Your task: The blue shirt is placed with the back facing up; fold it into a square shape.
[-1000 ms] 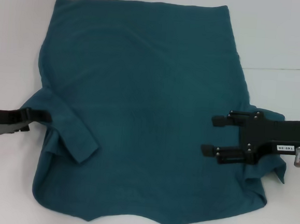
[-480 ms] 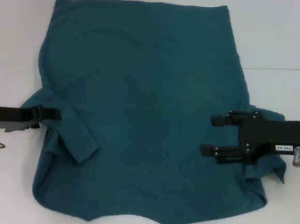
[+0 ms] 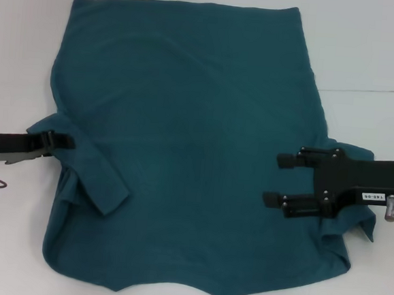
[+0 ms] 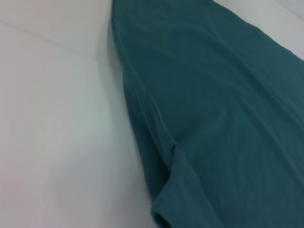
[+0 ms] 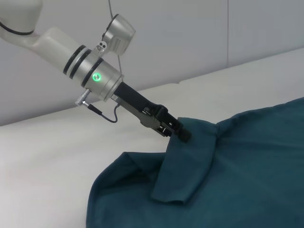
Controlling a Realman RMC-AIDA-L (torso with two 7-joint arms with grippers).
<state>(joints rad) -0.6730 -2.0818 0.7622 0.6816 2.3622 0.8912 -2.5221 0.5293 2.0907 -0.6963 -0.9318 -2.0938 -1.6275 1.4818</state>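
The blue shirt (image 3: 184, 140) lies spread flat, plain side up, over most of the white table. Its left sleeve (image 3: 102, 181) is folded inward onto the body. My left gripper (image 3: 66, 140) reaches in from the left, still mostly open at the cloth at the shirt's left edge by that sleeve. The right wrist view shows the left gripper (image 5: 180, 134) with its tips at a raised fold of the shirt (image 5: 247, 166). My right gripper (image 3: 276, 180) hovers open over the shirt's right side, above the right sleeve (image 3: 354, 232). The left wrist view shows only the shirt's edge (image 4: 228, 95).
The white table (image 3: 375, 52) has bare strips to the left and right of the shirt, with a seam (image 3: 379, 91) running across on the right. The shirt's collar edge (image 3: 172, 292) lies close to the near table edge.
My left gripper slid in from the left to the shirt's edge at the sleeve, then shifted slightly away from me. The right gripper stayed still and open.
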